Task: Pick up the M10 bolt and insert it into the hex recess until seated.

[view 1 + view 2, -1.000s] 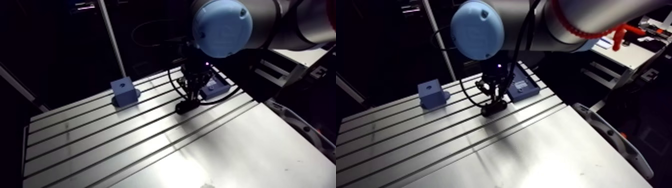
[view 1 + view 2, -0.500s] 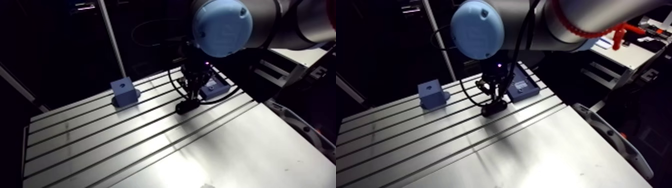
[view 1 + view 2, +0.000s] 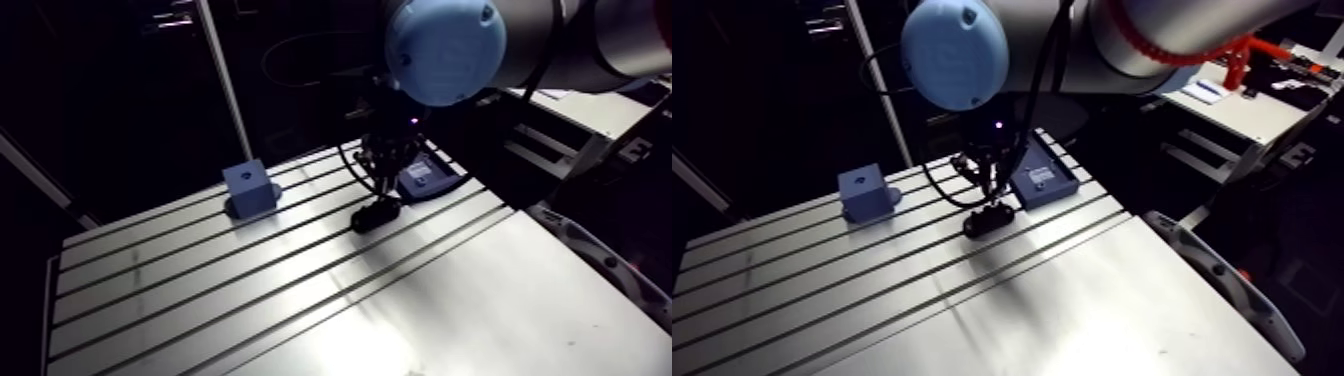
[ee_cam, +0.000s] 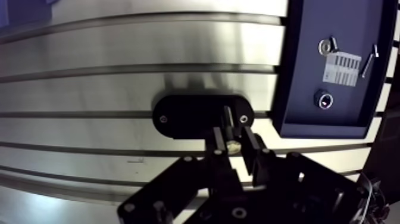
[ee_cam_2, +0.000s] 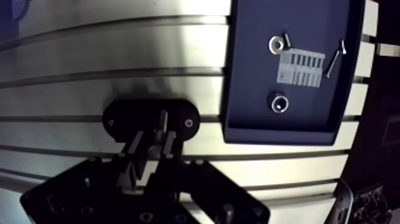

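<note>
Black claw (image 4: 233, 137) points down, gripping bolt (image 4: 227, 115).

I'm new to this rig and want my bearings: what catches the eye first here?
The gripper is shut on the bolt, right over a black oval plate on the table. Beside it lies a dark blue tray holding a washer, a nut and a small screw; a blue block stands farther off.
</note>
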Tool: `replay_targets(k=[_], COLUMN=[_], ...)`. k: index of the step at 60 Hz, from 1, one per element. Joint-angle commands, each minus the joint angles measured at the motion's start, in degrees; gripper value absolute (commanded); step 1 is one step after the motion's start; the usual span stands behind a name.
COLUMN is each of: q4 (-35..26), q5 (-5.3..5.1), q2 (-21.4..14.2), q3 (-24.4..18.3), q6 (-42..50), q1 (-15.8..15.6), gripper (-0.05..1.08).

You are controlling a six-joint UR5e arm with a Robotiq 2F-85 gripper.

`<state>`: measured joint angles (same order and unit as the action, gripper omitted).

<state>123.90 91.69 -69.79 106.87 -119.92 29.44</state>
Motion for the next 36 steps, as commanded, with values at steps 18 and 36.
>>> replay_targets(k=[18,36], q4=[-10.25,-21.84], q5=[-0.33,0.18], q2=[-5.54,-4.75], q3=[-7.18,-17.08], q6=[-0.45,-7.03], q1=[-1.26,-5.53], gripper=[0.8,0.82])
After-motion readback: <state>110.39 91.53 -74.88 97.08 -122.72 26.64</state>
